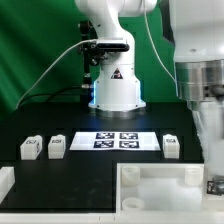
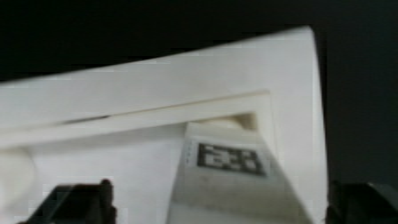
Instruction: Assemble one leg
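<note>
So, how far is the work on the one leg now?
Done, apparently: one leg stands in a corner of the tabletop; whether it is fixed cannot be told. In hand: the claw is open around it, not touching. Left: the spare legs wait beside the marker board.
</note>
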{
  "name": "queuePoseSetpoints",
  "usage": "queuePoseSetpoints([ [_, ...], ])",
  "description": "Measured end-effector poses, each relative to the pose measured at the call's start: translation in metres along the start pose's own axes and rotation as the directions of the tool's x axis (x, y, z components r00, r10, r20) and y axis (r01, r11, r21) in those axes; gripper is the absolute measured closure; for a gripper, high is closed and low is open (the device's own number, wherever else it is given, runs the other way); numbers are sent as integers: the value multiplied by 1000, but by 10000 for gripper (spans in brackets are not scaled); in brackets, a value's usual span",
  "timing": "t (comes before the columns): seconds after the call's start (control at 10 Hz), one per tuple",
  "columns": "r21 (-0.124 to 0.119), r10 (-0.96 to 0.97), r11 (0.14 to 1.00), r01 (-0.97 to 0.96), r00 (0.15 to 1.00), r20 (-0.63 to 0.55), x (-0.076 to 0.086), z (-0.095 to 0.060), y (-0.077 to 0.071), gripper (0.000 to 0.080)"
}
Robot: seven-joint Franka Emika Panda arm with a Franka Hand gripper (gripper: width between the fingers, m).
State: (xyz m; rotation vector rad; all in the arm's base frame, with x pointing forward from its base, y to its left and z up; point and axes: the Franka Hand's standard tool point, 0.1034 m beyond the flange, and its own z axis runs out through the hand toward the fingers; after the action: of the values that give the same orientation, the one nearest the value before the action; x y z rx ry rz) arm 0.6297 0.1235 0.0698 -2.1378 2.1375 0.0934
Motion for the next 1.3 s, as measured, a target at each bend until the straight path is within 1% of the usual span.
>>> queuePoseSetpoints([
  [0.1, -1, -131, 991, 131, 991, 1, -1, 1, 0, 169],
  [0.2, -1, -163, 987, 163, 987, 0, 1, 1, 0, 155],
  [0.3, -1, -290, 957, 290, 957, -2, 2, 1, 0, 155],
  [0.4, -2, -363, 932, 363, 932, -3, 2, 1, 0, 151],
  [0.5, -8, -497, 868, 497, 868, -10, 4, 1, 0, 150],
  [0.6, -52, -729, 684, 727, 684, -33, 5, -1, -4, 150],
  [0.7, -58, -857, 516, 855, 515, -40, 2, -5, -9, 150],
  [0.8, -60, -931, 365, 929, 363, -41, 4, -5, -10, 150],
  [0.9, -60, -946, 324, 944, 322, -49, 6, -4, -9, 150],
  [1.0, -58, -928, 371, 927, 369, -50, 6, -3, -8, 172],
  [1.1, -56, -915, 403, 913, 401, -52, 6, -3, -8, 314],
  [1.2, -56, -907, 421, 905, 419, -53, 6, -3, -8, 314],
  [1.3, -54, -880, 474, 879, 472, -55, 7, -3, -8, 490],
])
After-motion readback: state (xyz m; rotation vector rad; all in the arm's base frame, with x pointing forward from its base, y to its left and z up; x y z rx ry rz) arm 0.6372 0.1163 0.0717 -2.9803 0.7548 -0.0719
